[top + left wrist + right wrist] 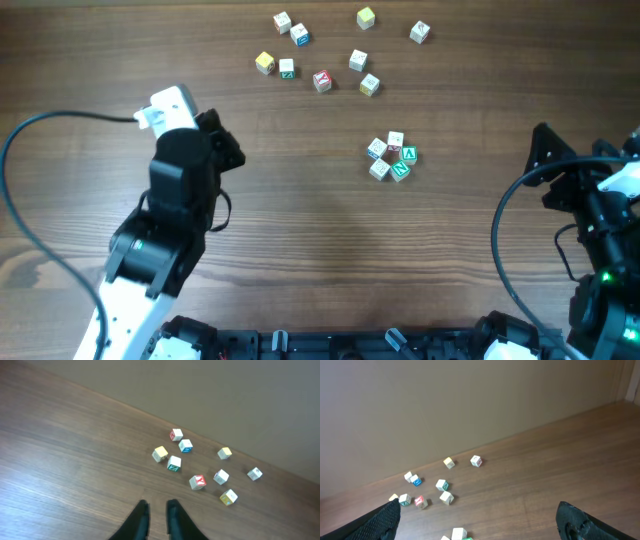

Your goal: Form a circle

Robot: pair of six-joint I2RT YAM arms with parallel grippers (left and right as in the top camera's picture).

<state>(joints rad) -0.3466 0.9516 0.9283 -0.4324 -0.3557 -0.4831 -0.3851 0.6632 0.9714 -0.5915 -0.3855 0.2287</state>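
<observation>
Jaws of the black left gripper (157, 506) stand narrowly parted, empty, lower centre. Right of centre overhead sits the tight ring of five pale wooden letter cubes (392, 158), lettering partly readable. Far right, the black right gripper (479, 504) gapes wide, empty.

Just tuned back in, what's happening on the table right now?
Neither arm is holding anything. Five tiny pale wooden letter cubes sit in a tight ring on the brown wooden table; nine scattered cubes lie beyond it. The left gripper hovers with jaws barely parted, facing those; the right gripper is wide open.
</observation>
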